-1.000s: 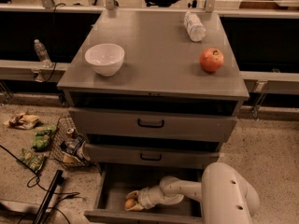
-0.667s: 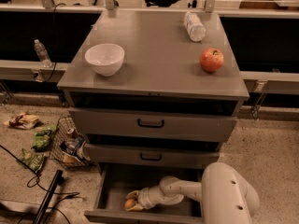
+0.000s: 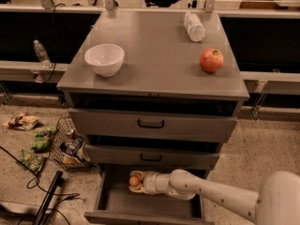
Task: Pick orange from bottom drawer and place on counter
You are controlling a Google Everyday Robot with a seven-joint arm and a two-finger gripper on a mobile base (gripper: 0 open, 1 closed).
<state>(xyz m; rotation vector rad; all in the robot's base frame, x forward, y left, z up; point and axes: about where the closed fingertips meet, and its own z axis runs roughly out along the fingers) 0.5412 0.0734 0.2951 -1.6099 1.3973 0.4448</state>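
The bottom drawer is pulled open at the foot of the grey cabinet. The small orange is held in my gripper, lifted off the drawer's floor. My white arm reaches in from the lower right, and my gripper has a finger on each side of the orange. The counter is the flat grey top of the cabinet, well above the gripper.
On the counter stand a white bowl, a red apple-like fruit and a lying plastic bottle. Two shut drawers with black handles sit above. A wire basket, snack bags and cables lie on the floor at left.
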